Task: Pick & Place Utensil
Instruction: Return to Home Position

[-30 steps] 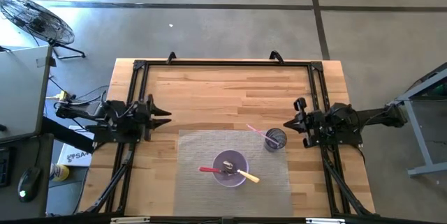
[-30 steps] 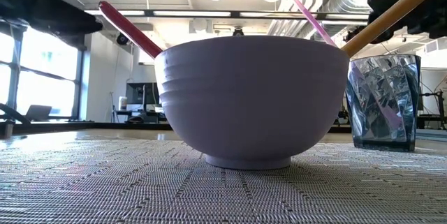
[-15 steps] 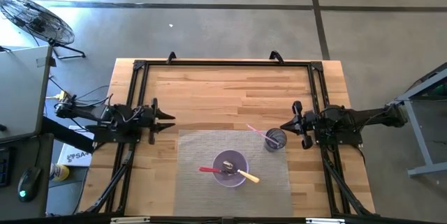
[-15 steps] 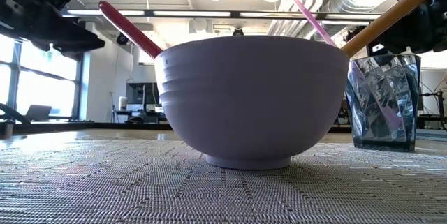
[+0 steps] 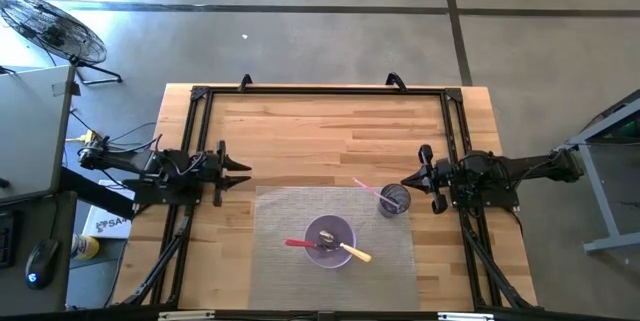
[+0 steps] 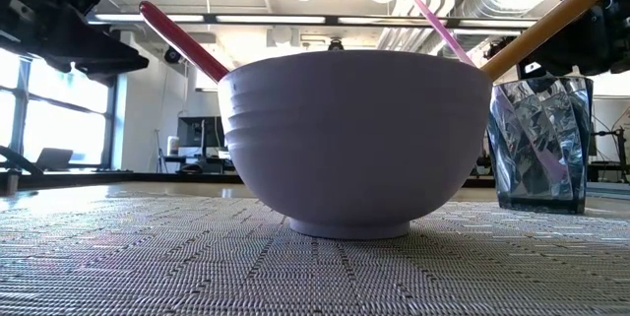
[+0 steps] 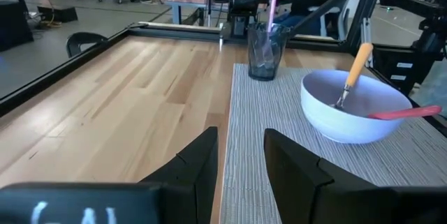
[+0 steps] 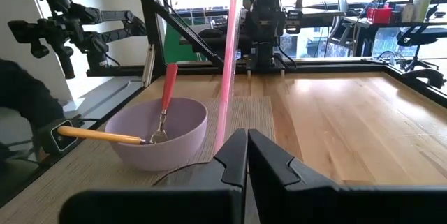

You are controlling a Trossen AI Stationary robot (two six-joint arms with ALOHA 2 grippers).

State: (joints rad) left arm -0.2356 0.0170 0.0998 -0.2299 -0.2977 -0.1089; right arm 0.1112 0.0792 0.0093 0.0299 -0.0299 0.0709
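Observation:
A lilac bowl (image 5: 329,241) (image 6: 354,139) stands on a grey woven mat (image 5: 280,271). Two utensils lean on the bowl's rim with their metal ends inside: a red-handled one (image 5: 298,244) (image 8: 167,91) and a yellow-handled one (image 5: 357,253) (image 7: 357,63). A dark clear cup (image 5: 394,201) (image 7: 264,53) right of and beyond the bowl holds a pink utensil (image 5: 365,188) (image 8: 225,77), which leans on the cup's rim. My left gripper (image 5: 242,173) (image 7: 241,161) is open at the mat's far left corner. My right gripper (image 5: 405,181) (image 8: 246,158) is shut, just right of the cup and touching nothing.
A black frame rail (image 5: 320,91) runs along the table's far edge and down both sides. Bare wooden tabletop (image 5: 320,131) lies beyond the mat, between the two arms. The mat's near part (image 6: 295,277) in front of the bowl is bare.
Both arms came lower and turned about their wrists, then held still. The left gripper came lower. The right gripper came lower too. Bowl, cup and utensils stayed put.

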